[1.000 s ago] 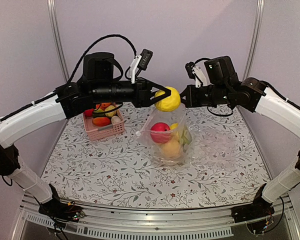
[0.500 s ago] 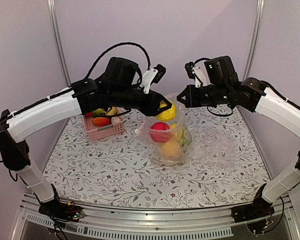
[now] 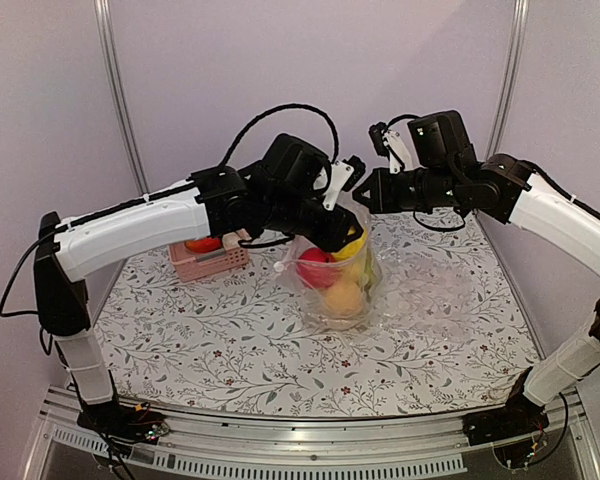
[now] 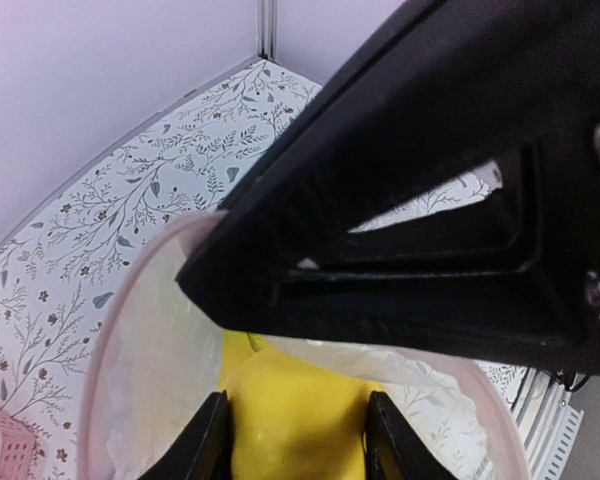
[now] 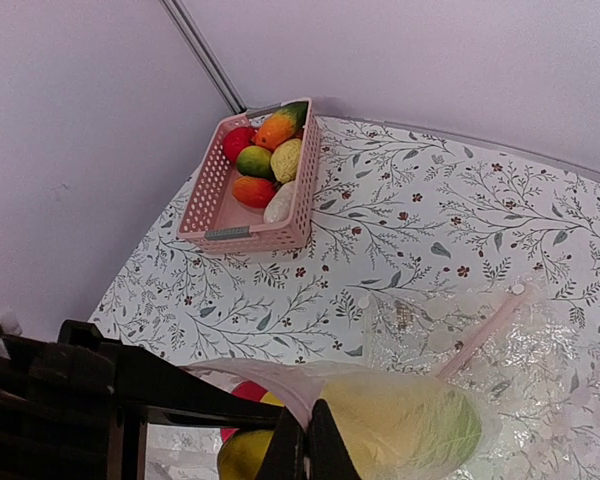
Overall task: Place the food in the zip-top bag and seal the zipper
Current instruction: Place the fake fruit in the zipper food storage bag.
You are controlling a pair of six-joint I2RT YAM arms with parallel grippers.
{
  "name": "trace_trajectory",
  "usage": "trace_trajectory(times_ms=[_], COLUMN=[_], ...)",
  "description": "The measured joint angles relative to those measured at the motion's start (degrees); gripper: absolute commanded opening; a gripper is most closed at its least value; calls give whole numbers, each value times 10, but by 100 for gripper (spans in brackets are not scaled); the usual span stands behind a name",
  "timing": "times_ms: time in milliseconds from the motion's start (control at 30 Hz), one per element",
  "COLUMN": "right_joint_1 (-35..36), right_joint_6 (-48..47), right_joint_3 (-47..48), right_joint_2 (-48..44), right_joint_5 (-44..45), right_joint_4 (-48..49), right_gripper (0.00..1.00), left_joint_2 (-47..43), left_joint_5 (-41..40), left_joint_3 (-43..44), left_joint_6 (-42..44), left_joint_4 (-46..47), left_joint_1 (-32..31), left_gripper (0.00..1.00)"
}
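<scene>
Basket (image 3: 205, 262): left of the bag, partly behind my left arm; in the right wrist view it holds toy fruit (image 5: 253, 190) in red, orange, green and pale colours.
Left arm: reaches in from the left towards the bag, forearm sloping down, wrist tipped into the bag's mouth.
Left gripper (image 4: 292, 445): fingers clamped on either side of the yellow fruit (image 4: 290, 415), which sits inside the bag's rim.
Bag (image 3: 310, 300): upright on the table (image 3: 180, 330), mouth open; a red fruit (image 3: 315, 268) and an orange fruit (image 3: 342, 297) lie in it, below the yellow one.
Zip strip (image 4: 108, 335): pale pink and unsealed, curving in a loop around the bag's mouth.
Right gripper (image 5: 305, 445): fingers pinched together on the bag's right rim, holding it up.
Right arm: comes in from the right of the bag, forearm roughly level, wrist at the bag's top.
Second bag (image 3: 450, 290): crinkled, flat on the table just right of the bag.
</scene>
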Motion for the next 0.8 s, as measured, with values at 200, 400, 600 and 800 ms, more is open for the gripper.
trace_trajectory(times_ms=[200, 400, 600, 800], right_joint_1=[0, 0, 0, 0], right_joint_6=[0, 0, 0, 1], right_joint_3=[0, -2, -3, -3], right_joint_2=[0, 0, 0, 0], right_joint_5=[-1, -1, -1, 0], right_joint_4=[1, 2, 6, 6], right_gripper=[0, 0, 0, 0], left_joint_2=[10, 10, 10, 4], left_joint_5=[-21, -27, -23, 22], left_joint_3=[0, 0, 0, -9], left_joint_6=[-1, -4, -2, 3], left_joint_4=[7, 16, 23, 29], left_joint_1=[0, 0, 0, 0], left_gripper=[44, 55, 70, 77])
